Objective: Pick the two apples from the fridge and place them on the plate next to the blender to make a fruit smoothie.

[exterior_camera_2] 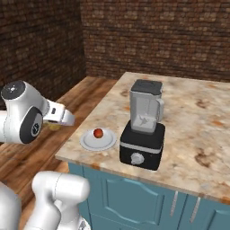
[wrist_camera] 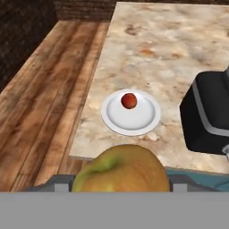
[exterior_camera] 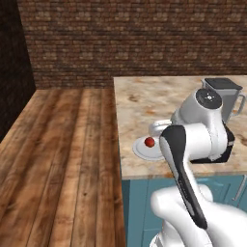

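The red apple (exterior_camera: 149,142) (exterior_camera_2: 98,133) (wrist_camera: 129,100) rests on the small white plate (exterior_camera: 141,152) (exterior_camera_2: 90,143) (wrist_camera: 138,120) near the counter's front-left corner. The blender (exterior_camera: 224,96) (exterior_camera_2: 143,121) (wrist_camera: 208,114) stands just to the right of the plate. My gripper (wrist_camera: 120,187) (exterior_camera_2: 56,125) is shut on the yellow-orange apple (wrist_camera: 120,167) (exterior_camera_2: 55,127). It hovers off the counter's edge, short of the plate and above the wooden floor. The fridge is out of view.
The marble counter (exterior_camera: 159,103) (exterior_camera_2: 197,117) tops blue cabinets (exterior_camera_2: 134,197). Wooden floor (exterior_camera: 62,144) spreads to the left, and a brick wall (exterior_camera: 135,38) runs behind. My own arm (exterior_camera: 198,130) hides part of the counter in the left base view.
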Tool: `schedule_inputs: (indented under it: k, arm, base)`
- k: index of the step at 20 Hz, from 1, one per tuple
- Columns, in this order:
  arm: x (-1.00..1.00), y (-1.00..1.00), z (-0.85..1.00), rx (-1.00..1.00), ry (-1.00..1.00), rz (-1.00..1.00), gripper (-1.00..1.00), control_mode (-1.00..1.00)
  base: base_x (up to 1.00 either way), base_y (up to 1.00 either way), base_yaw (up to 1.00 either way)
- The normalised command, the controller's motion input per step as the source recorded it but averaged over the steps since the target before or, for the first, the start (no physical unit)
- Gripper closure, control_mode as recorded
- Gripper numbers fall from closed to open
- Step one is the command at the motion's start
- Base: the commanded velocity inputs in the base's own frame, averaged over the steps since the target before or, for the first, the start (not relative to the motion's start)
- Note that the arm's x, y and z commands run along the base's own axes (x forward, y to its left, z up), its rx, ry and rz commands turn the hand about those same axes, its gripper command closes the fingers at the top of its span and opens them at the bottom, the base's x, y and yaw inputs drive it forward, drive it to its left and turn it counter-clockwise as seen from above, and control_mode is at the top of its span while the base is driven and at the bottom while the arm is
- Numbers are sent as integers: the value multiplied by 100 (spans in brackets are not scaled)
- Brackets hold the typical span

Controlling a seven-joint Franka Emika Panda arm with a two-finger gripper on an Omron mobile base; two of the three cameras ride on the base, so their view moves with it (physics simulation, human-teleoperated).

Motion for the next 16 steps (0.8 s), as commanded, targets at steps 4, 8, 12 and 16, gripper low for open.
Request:
schedule_inputs:
  k: [4,8,12,16]
  arm:
    - [76,-4,-70,-3,40,0,100,-100]
    - [93,-22,-90,-2,12,-4,100,-100]
    - [100,-24,-79,0,9,-6,100,-100]
    - [88,-2,-60,0,21,-7,100,-100]
  base:
    - [0,0,0]
    - [0,0,0]
    - [0,0,0]
    - [0,0,0]
